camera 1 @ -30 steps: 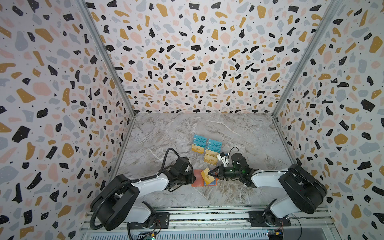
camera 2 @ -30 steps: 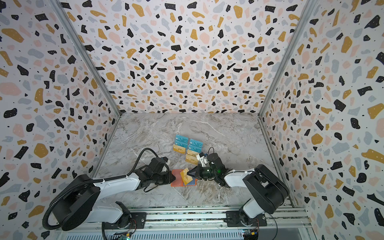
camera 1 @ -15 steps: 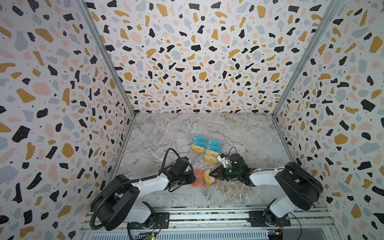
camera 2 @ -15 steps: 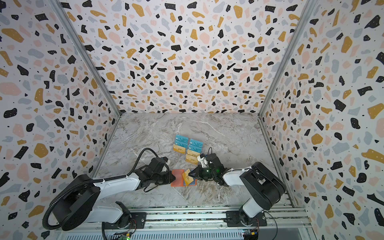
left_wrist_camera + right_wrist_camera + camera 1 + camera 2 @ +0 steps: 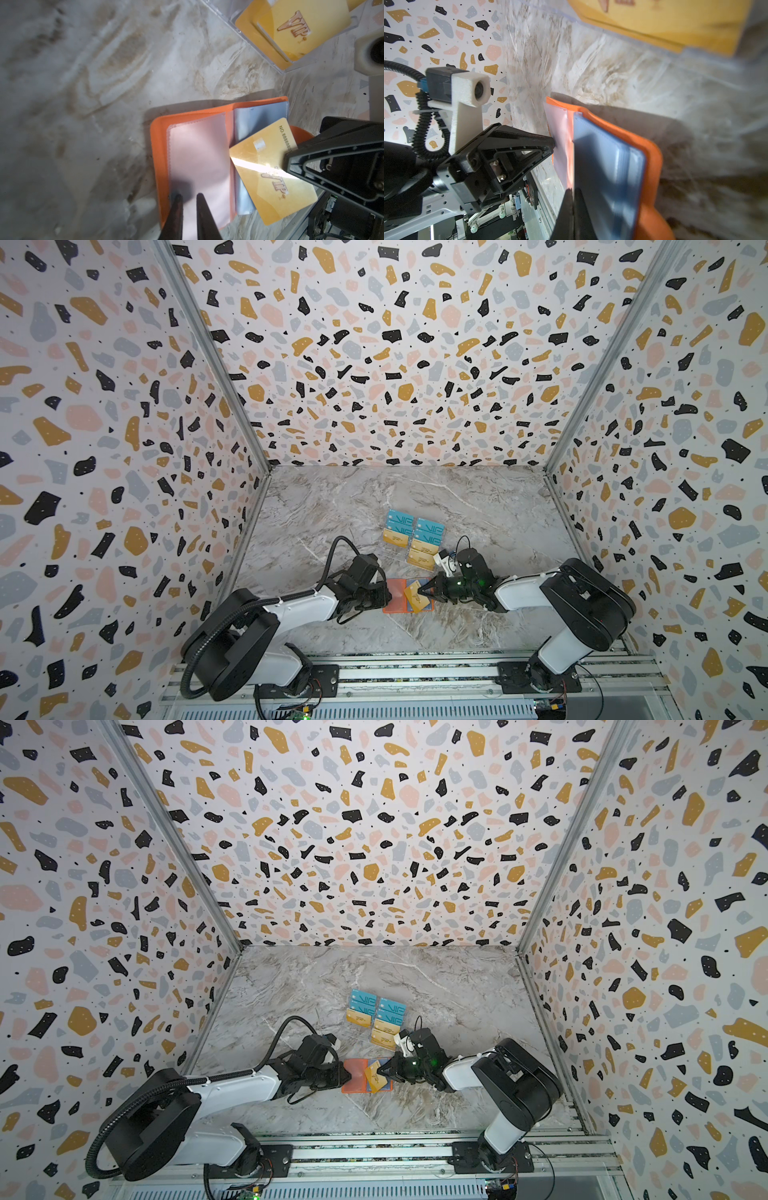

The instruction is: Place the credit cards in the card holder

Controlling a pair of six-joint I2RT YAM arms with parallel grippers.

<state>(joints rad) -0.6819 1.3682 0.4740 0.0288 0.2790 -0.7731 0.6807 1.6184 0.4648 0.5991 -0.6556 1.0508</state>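
Your right gripper (image 5: 424, 590) is clamped on a gold VIP card (image 5: 268, 172), held tilted over the right half of the open orange card holder (image 5: 159, 145), which lies near the front between the arms. Your left gripper (image 5: 188, 196) rests its barely parted tips on the left clear sleeve (image 5: 197, 158); you cannot tell whether it pinches it. Other cards (image 5: 413, 537) sit in the clear rack (image 5: 303, 61) just beyond.

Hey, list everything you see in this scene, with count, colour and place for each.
card holder: one, orange, lying open on the table between the grippers.
held card: one, gold, tilted over the holder's bluish sleeves.
teal cards: four, teal, rack's far rows.
racked gold cards: three, gold, rack's near rows.
rack: one, clear, behind the holder.
table: one, grey marble.
walls: three, speckled, around the table.
left gripper: one, black, slightly open, tips on the holder's pink sleeve.
right gripper: one, black, shut on the held card.
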